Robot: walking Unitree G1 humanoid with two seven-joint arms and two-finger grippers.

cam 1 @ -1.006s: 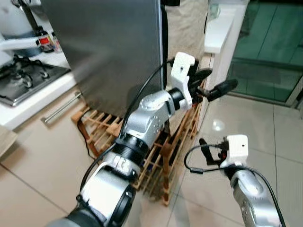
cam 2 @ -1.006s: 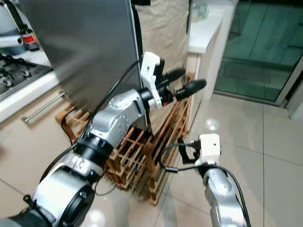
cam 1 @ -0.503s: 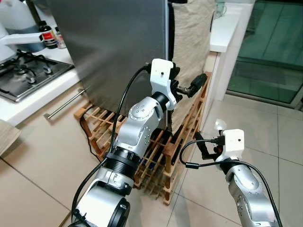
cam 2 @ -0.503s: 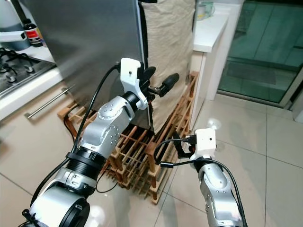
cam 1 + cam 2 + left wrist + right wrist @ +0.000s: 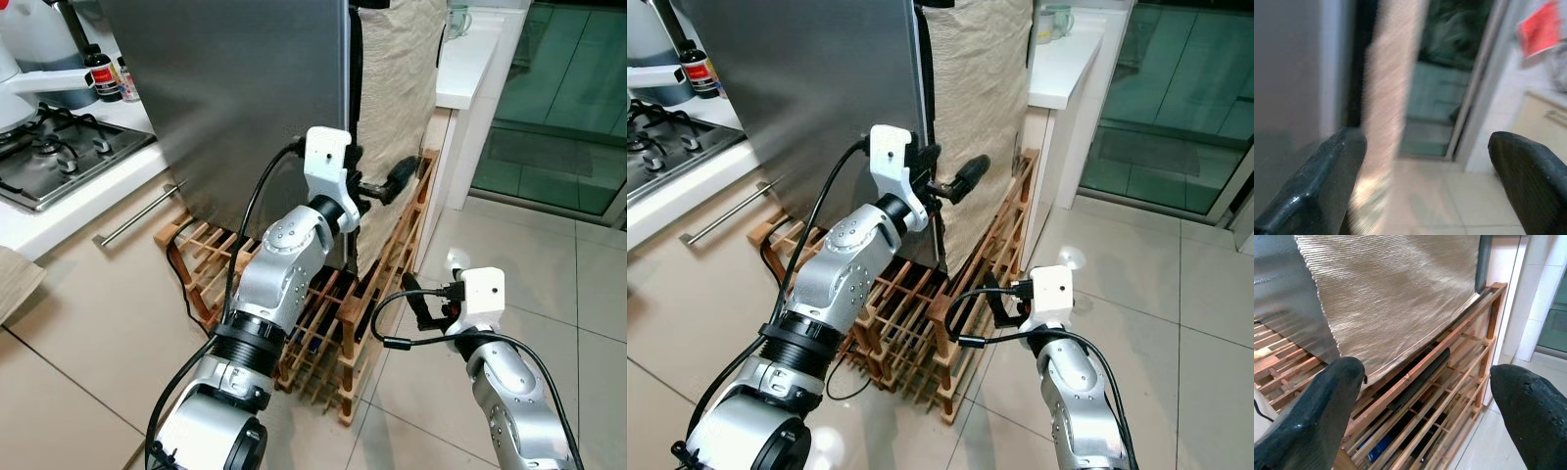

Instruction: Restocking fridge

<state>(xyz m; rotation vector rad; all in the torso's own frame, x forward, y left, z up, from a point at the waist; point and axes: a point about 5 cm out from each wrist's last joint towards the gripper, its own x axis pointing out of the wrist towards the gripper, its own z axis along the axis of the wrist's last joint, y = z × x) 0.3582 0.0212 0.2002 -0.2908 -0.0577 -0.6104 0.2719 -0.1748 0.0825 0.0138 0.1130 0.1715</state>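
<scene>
While the tall grey steel fridge (image 5: 245, 98) stands shut, its door edge, a long upright line, is the relation that matters: the left pincer (image 5: 377, 186) is raised right at that edge, one finger by the steel, the other out past the beige ribbed cloth (image 5: 397, 88) hanging just beside the fridge. Its fingers are spread wide and hold nothing. The left arm is clearly nearer. The right pincer (image 5: 421, 305) hangs lower, away from the fridge, before the wooden slatted rack (image 5: 323, 323), likewise parted and empty.
</scene>
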